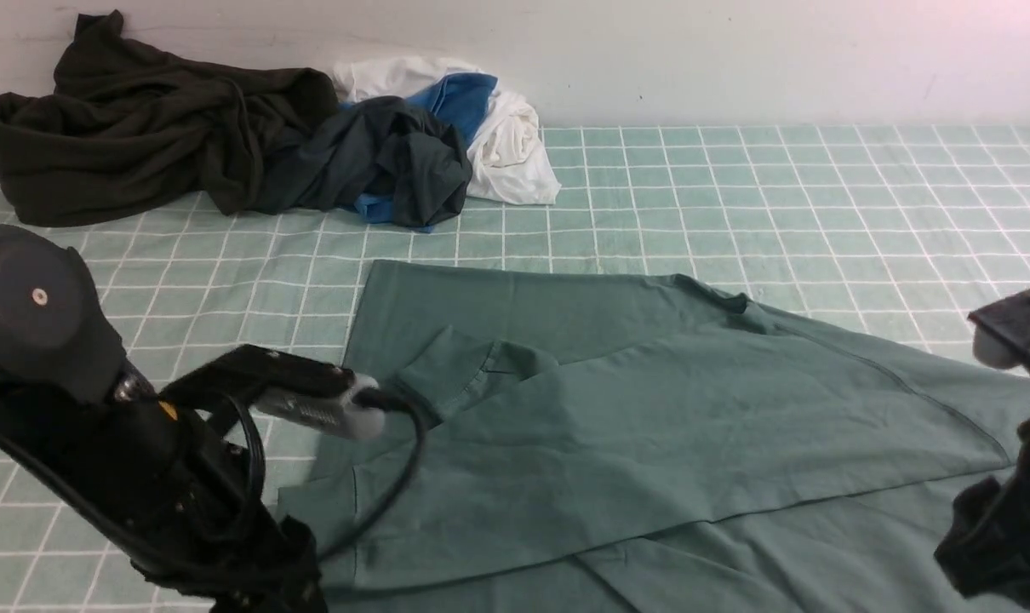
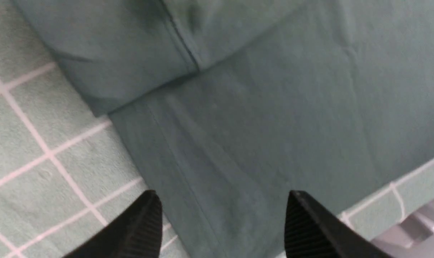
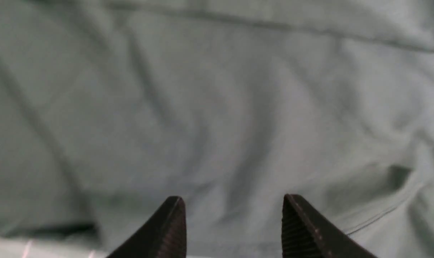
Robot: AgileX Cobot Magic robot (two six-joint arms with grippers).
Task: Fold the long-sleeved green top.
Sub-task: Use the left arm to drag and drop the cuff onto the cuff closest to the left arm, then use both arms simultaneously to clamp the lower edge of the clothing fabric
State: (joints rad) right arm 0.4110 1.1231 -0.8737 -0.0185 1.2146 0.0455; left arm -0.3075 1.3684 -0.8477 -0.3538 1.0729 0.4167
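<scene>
The green top (image 1: 651, 426) lies spread on the checked cloth (image 1: 821, 196), filling the front view from its middle out toward 5 o'clock, with one sleeve laid across its body and the cuff (image 1: 447, 375) toward 9 o'clock. The left gripper (image 2: 222, 222), at 8 o'clock, hangs released over the top's edge, gripping nothing. The right gripper (image 3: 233, 222), at 4 o'clock, is likewise spread and empty above the fabric. A heap of clothes (image 1: 251, 145) sits at 11 o'clock.

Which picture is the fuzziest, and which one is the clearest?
Right wrist view: fuzziest, the green top looks soft and washed-out pale; only the tips of the right tool look fairly crisp. Left wrist view: slightly smeared, though white lines on the checked cloth still show. Front view: clearest, evenly lit, no glare.
</scene>
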